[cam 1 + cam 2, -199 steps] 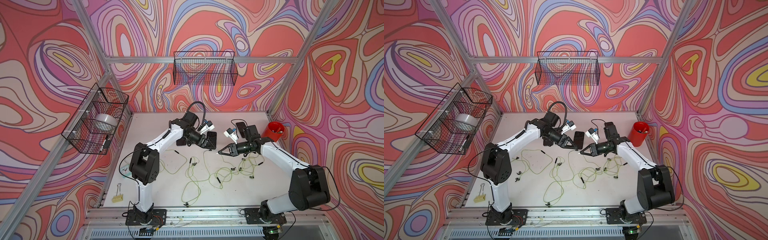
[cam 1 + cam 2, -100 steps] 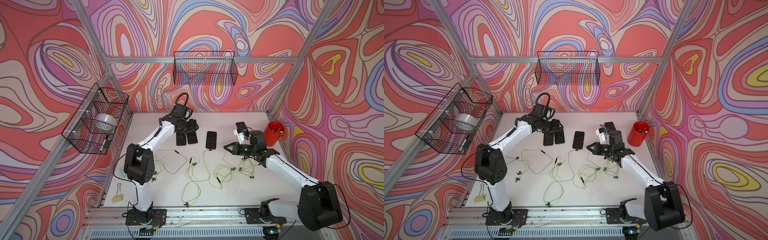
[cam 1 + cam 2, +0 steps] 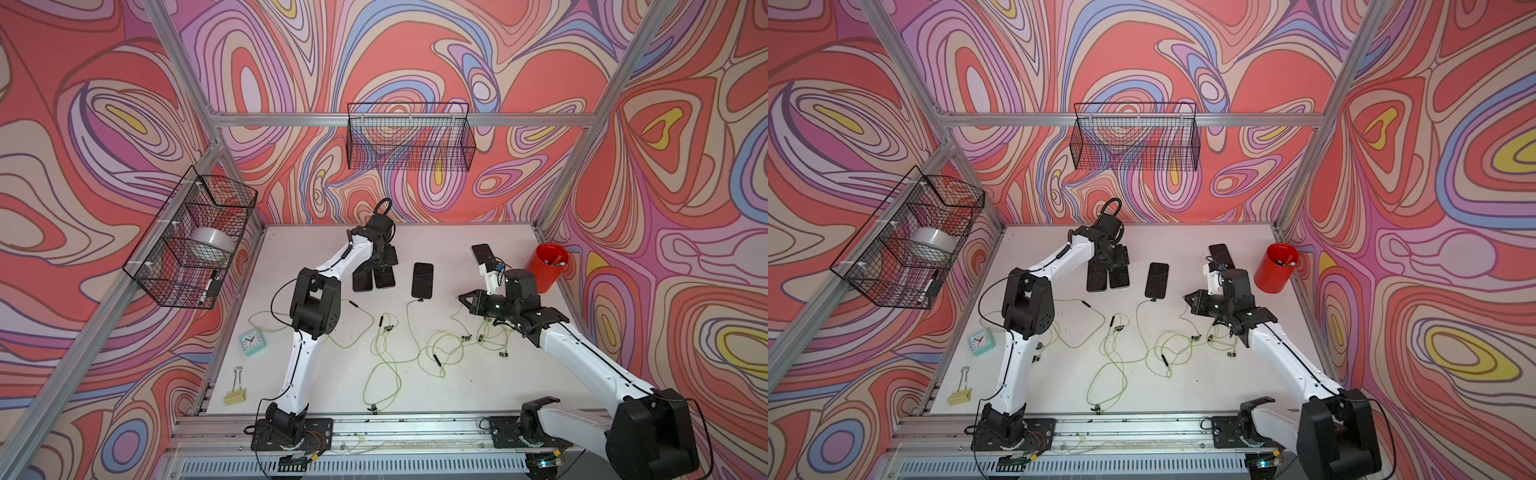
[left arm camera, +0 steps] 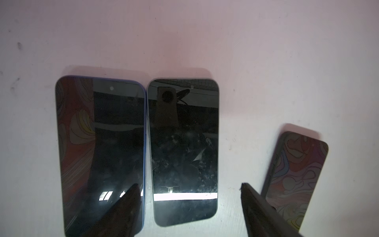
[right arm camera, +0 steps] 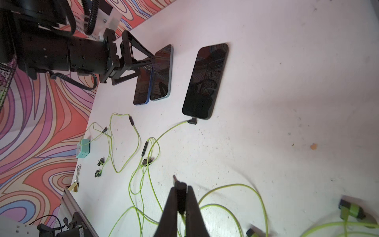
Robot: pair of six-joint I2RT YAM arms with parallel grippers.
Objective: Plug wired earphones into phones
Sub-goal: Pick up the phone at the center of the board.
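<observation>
Two phones lie side by side at the back left. My left gripper hovers open over them, its fingers astride the near end of one. A third phone lies mid-table with a dark plug of yellow-green wired earphones at its near end. A fourth phone lies at the back right. My right gripper is shut on another dark plug, whose tip sticks out past the fingertips. More earphone cables sprawl over the table's front.
A red cup stands at the back right, close to my right arm. A mint clock and a binder clip lie at the front left. Wire baskets hang on the back and left walls.
A second ago both grippers met mid-table, the left open and empty. The left gripper moved to the back-left pair, and the right drew back rightward.
</observation>
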